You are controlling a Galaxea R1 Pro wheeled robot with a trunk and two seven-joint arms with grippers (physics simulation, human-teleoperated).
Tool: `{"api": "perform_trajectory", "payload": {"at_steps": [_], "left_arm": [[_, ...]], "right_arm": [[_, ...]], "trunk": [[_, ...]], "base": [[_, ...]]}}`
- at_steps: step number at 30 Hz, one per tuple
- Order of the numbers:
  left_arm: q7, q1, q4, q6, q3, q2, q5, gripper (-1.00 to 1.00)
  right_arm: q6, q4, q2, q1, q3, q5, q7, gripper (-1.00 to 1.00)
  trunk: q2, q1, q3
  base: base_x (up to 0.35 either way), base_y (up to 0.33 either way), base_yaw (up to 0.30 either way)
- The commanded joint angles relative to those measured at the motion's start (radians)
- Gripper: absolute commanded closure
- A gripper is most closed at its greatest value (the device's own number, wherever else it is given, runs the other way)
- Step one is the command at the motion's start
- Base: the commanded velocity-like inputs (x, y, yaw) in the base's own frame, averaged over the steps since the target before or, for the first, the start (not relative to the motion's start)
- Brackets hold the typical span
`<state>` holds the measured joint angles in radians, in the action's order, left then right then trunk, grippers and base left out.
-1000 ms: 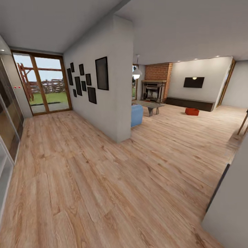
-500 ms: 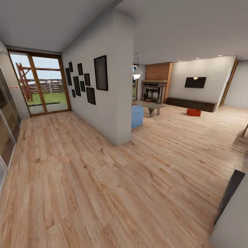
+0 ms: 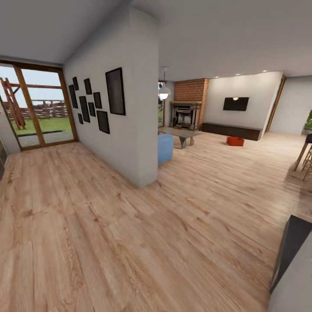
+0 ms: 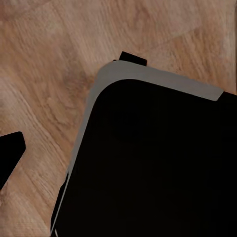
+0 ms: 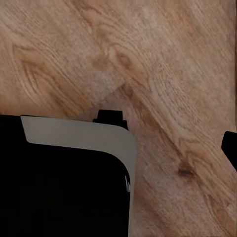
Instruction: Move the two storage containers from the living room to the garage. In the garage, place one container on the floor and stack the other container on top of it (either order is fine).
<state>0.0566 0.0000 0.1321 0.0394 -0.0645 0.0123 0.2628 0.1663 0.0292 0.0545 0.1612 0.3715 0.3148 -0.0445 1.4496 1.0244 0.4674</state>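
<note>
One orange-red storage container (image 3: 234,141) sits far off on the light wood planks of the living room, in front of a low dark bench (image 3: 232,130) under the black wall TV (image 3: 235,103). The garage is out of view. In the left wrist view a black fingertip (image 4: 10,154) pokes in at the edge over the planks, beside my black, grey-rimmed base (image 4: 148,163). The right wrist view has a dark fingertip (image 5: 231,147) at its edge and the base (image 5: 59,182) as well. Nothing is held.
A grey partition wall (image 3: 134,130) hung with black frames stands ahead to the left, with a blue sofa (image 3: 165,147) and coffee table (image 3: 182,134) behind it. The brick fireplace (image 3: 187,113) is at the back. Glass doors (image 3: 39,106) end the hallway. A dark cabinet (image 3: 291,251) is close on the right.
The whole head picture has shifted, so the camera has moved: the partition wall looks nearer and further left, and more of the room's right side shows. Nothing in the room has moved.
</note>
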Motion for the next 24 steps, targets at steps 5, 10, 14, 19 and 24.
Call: {"api": "perform_trajectory", "payload": {"at_steps": [5, 10, 14, 19, 24], "left_arm": [[0.016, 0.000, 0.001, -0.001, -0.005, -0.002, -0.002, -1.00], [0.017, 0.000, 0.001, -0.002, -0.003, -0.002, -0.003, -1.00], [0.017, 0.000, 0.001, -0.003, -0.003, -0.001, -0.004, -1.00], [0.017, 0.000, 0.001, -0.003, -0.003, -0.001, -0.004, -1.00], [0.016, 0.000, 0.000, -0.005, -0.003, 0.000, -0.003, -1.00]], "right_arm": [[0.005, 0.003, -0.001, 0.001, 0.007, 0.010, -0.005, -1.00], [0.005, 0.003, -0.001, 0.001, 0.007, 0.010, -0.005, -1.00], [0.005, 0.003, -0.001, 0.001, 0.007, 0.010, -0.005, -1.00], [0.005, 0.003, -0.001, 0.001, 0.007, 0.010, -0.005, -1.00], [0.005, 0.003, 0.000, 0.001, 0.007, 0.010, -0.006, -1.00]], "trunk": [[0.000, 0.001, -0.001], [0.000, 0.001, -0.002], [0.000, 0.001, -0.004], [0.000, 0.001, -0.004], [0.000, 0.001, -0.004]], "base": [[0.322, 0.000, -0.279], [0.322, 0.000, -0.282], [0.322, 0.000, -0.263], [0.323, 0.000, -0.078], [0.323, 0.000, -0.011]]}}
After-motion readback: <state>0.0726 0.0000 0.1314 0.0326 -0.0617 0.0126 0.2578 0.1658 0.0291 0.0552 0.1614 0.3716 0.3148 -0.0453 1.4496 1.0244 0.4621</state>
